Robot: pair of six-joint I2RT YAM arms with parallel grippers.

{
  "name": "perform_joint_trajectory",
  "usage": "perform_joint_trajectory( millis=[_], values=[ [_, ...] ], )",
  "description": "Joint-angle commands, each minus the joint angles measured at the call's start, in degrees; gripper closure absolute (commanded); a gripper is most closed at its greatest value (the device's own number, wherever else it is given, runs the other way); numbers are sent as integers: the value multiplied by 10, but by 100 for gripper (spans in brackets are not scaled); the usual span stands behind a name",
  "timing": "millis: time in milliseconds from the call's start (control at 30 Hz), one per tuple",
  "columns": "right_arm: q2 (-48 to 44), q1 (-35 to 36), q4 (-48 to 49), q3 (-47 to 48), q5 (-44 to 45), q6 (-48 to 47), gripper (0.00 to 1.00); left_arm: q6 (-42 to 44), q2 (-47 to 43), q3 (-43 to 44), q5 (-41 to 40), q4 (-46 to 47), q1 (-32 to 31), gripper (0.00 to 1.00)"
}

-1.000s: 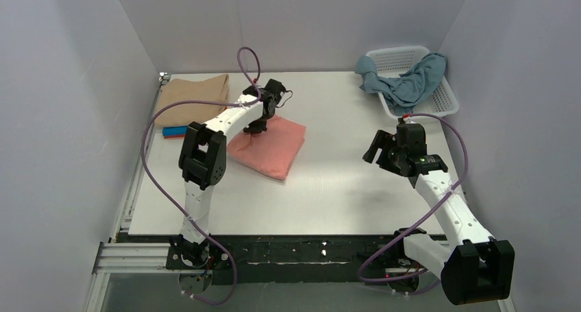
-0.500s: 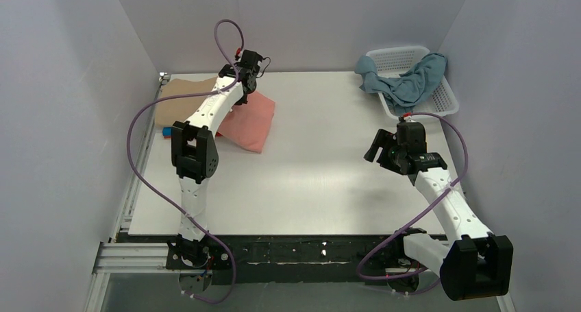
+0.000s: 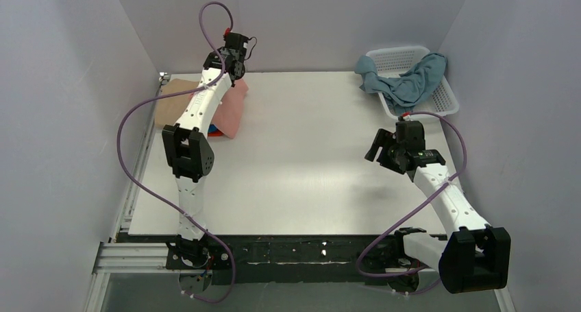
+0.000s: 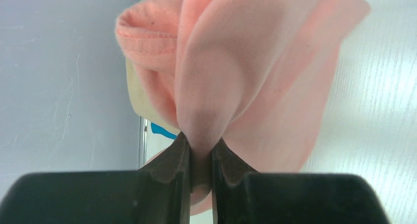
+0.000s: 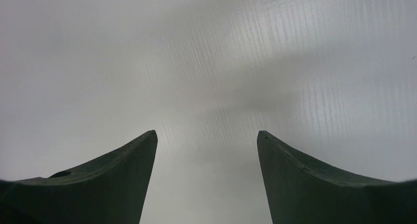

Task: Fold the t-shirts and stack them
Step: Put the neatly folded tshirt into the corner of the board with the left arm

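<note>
My left gripper is shut on a bunched fold of the salmon pink t-shirt, held up at the far left of the table. In the left wrist view the pink t-shirt hangs from between the jaws of the left gripper. Under it lies the folded beige t-shirt, with a bright blue edge showing below. A grey-blue t-shirt lies crumpled over the white basket. My right gripper hovers open over bare table, holding nothing.
The basket stands at the far right corner against the right wall. Grey walls close in the table on the left, back and right. The left arm's purple cable loops out over the left edge.
My left gripper has carried the pink t-shirt up and to the far left, from the table's middle-left onto the beige stack. The right arm has barely moved.
</note>
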Motion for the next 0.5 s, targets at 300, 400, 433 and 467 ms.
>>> perform_joint_trajectory(
  millis=[300, 400, 433, 467],
  values=[
    [12, -8, 1, 28, 10, -10, 18, -2, -70, 76, -10, -29, 16, 100],
    [14, -8, 1, 28, 8, -9, 19, -16, -76, 91, 6, -37, 24, 100],
    [16, -9, 0, 29, 7, -9, 18, -18, -79, 92, 9, -38, 26, 100],
    [17, -9, -1, 30, 8, -9, 18, -21, -81, 93, 15, -39, 28, 100]
  ],
)
